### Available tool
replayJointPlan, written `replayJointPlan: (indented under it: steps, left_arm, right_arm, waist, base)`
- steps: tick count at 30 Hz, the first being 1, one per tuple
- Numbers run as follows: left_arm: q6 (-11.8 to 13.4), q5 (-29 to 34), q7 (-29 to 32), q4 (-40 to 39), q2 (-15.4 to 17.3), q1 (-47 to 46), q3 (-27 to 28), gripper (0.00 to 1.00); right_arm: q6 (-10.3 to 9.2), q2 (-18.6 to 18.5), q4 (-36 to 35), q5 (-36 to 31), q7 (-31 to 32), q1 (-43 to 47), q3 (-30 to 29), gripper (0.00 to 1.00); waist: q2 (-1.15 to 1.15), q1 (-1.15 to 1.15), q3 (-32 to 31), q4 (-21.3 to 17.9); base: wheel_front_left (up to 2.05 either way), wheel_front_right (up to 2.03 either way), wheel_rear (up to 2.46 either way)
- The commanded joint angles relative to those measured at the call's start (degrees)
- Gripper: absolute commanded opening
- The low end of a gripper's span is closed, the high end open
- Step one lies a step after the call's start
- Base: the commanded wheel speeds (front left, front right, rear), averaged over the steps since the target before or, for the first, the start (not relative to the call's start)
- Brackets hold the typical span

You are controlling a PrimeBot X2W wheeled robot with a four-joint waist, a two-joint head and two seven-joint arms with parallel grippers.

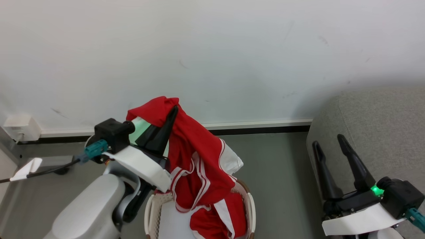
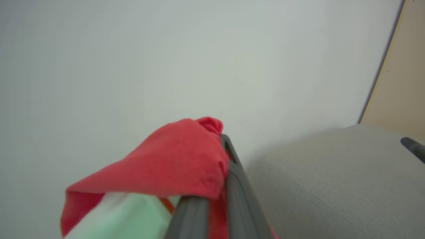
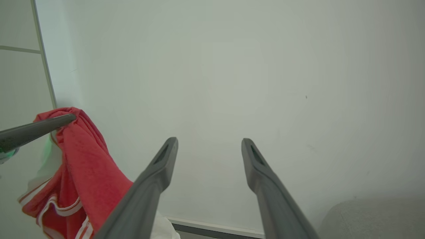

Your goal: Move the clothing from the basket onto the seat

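My left gripper [image 1: 174,109] is shut on the clothing [image 1: 196,159], a red garment with white panels and thin white stripes that hangs from the fingertips down over the basket [image 1: 151,207]. More red fabric [image 1: 207,224] lies inside the white perforated basket. The left wrist view has the red cloth [image 2: 179,159] bunched over my closed fingers [image 2: 232,179]. My right gripper [image 1: 327,139] stands open and empty in front of the grey seat [image 1: 382,126]. In the right wrist view the spread fingers [image 3: 159,166] frame bare wall, with the hanging clothing [image 3: 76,159] at the left.
A white wall with a dark baseboard [image 1: 259,129] runs behind everything. Grey floor [image 1: 279,179] separates basket and seat. A white wall box [image 1: 20,127] and a cable [image 1: 49,171] sit at the far left. The seat [image 2: 332,179] lies to the right of the held cloth.
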Motion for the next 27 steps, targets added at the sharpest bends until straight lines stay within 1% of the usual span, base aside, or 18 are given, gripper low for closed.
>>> replayJointPlan:
  steps: [1,5,8,12,14,17,20,25,27]
  left_arm:
    - [0.6,-0.2,0.4,-1.3,0.8,1.0,0.2,0.00]
    - [1.6,-0.5,1.3,-3.7,1.8,1.6,0.4,0.00]
    - [1.9,-0.6,1.7,-4.4,1.8,1.7,0.4,0.00]
    - [2.1,-0.5,1.9,-4.6,1.4,1.3,0.0,0.00]
    - [2.0,-0.5,1.9,-4.5,1.1,0.9,-0.2,0.00]
    - [1.7,-0.4,2.2,-4.3,0.6,0.1,-0.6,0.00]
    - [1.3,0.0,2.5,-4.0,-0.6,-1.0,-1.5,0.00]
    - [0.5,0.6,3.2,-3.2,-2.9,-2.7,-3.2,0.00]
    - [0.1,0.8,3.3,-2.8,-4.0,-3.4,-4.1,0.00]
  right_arm:
    - [-0.12,-0.1,0.2,0.5,0.0,0.8,0.6,1.00]
    - [-0.12,-0.1,0.5,0.9,0.0,0.3,2.3,1.00]
    - [-0.12,-0.3,0.6,1.3,0.0,-0.3,4.0,1.00]
    - [-0.12,-0.8,1.4,2.4,0.0,-1.4,9.1,1.00]
    - [-0.12,-1.1,2.9,3.4,0.0,-2.3,12.9,1.00]
    - [-0.12,-1.1,7.3,5.3,0.1,-4.5,18.3,1.00]
    - [-0.12,0.0,12.5,6.6,0.0,-7.5,21.9,1.00]
    - [-0.13,2.4,21.3,9.0,0.0,-12.6,26.4,1.00]
    - [-0.12,3.0,24.5,9.5,0.0,-14.1,27.3,1.00]
  waist:
    - [0.00,0.01,0.2,-0.2]
    - [0.00,0.01,0.5,-0.3]
    - [0.00,0.01,0.6,-0.3]
    - [0.00,0.01,0.5,0.0]
    - [0.00,0.01,0.5,0.1]
    - [0.00,0.01,0.4,0.8]
    - [0.00,0.01,0.4,2.0]
    - [0.00,0.01,0.3,4.9]
    - [0.00,0.01,0.2,6.1]
  base:
    - [0.00,0.00,0.00]
    - [0.00,0.00,0.00]
    - [0.00,0.00,0.00]
    - [0.00,0.00,0.00]
    - [0.00,0.00,0.00]
    - [0.00,0.00,0.00]
    - [0.00,0.00,0.00]
    - [0.00,0.00,0.00]
    - [0.00,0.00,0.00]
